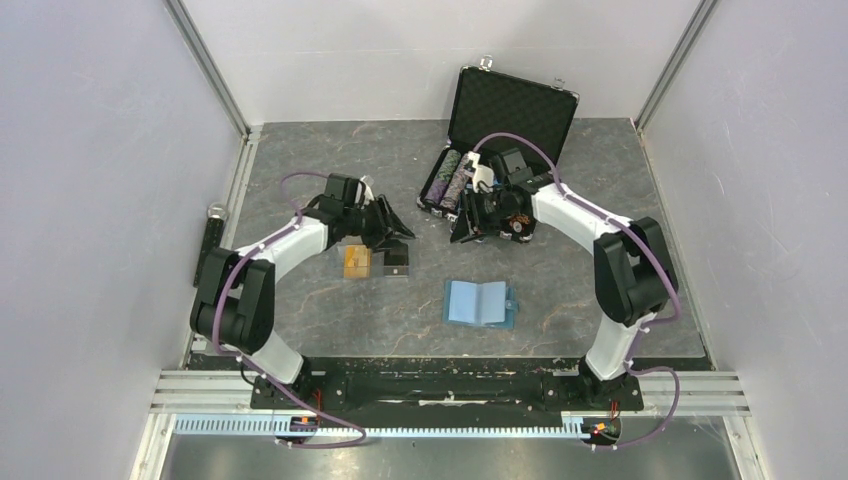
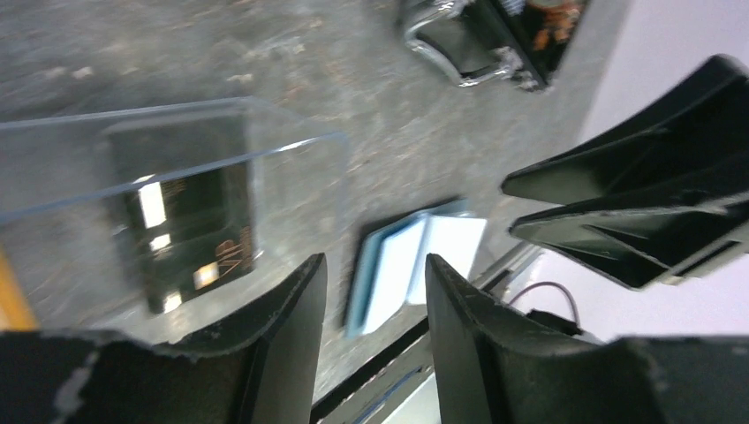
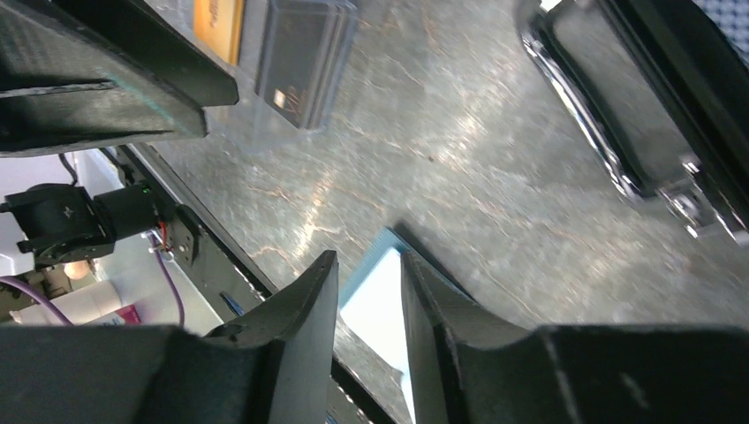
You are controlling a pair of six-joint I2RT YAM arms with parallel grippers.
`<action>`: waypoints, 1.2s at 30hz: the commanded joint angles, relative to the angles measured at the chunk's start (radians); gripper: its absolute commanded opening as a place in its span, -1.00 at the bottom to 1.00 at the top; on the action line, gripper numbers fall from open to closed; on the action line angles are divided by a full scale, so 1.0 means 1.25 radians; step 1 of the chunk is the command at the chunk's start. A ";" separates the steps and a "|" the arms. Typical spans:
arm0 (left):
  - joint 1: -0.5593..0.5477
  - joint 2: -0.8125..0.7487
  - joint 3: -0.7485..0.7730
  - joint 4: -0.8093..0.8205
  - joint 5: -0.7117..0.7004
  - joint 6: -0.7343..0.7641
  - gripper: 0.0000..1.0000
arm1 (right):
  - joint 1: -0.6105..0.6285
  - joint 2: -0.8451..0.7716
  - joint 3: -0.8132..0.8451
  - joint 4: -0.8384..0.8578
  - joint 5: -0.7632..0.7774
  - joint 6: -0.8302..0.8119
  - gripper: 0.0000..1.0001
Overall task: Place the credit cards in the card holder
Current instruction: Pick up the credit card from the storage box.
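My left tool (image 1: 398,233), fingers apart and empty, hovers just beyond the thin black credit card (image 1: 397,265) and orange-gold credit card (image 1: 357,260); my right tool (image 1: 463,232), narrowly parted, sits farther off.

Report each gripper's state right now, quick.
Left gripper: open, nothing held.
Right gripper: open by a narrow gap, nothing held.

Bench (image 1: 330,310) grey, marbled, slight sheen. Card box (image 2: 265,150) clear plastic. Black card (image 2: 187,221) glossy. Case (image 1: 515,105) foam-lined, chrome edges.
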 commanded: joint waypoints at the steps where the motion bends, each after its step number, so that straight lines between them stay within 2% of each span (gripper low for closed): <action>1: 0.007 -0.011 0.103 -0.269 -0.141 0.207 0.05 | 0.018 0.038 0.065 0.034 -0.016 0.040 -0.16; 3: 0.006 0.003 0.140 -0.350 -0.208 0.258 0.08 | 0.029 0.063 0.084 0.037 -0.024 0.046 -0.04; 6: 0.006 0.032 0.177 -0.404 -0.259 0.308 0.10 | 0.049 0.100 0.124 0.045 -0.036 0.067 0.07; 16: 0.006 0.151 0.235 -0.407 -0.271 0.303 0.04 | 0.107 0.240 0.244 0.067 -0.076 0.138 0.15; 23: 0.003 0.228 0.268 -0.401 -0.244 0.309 -0.13 | 0.128 0.294 0.273 0.056 -0.090 0.147 -0.05; 29: -0.013 0.273 0.279 -0.400 -0.212 0.319 -0.37 | 0.128 0.302 0.273 0.052 -0.099 0.146 -0.17; 36: -0.032 0.262 0.285 -0.400 -0.213 0.320 -0.72 | 0.128 0.303 0.272 0.051 -0.107 0.145 -0.29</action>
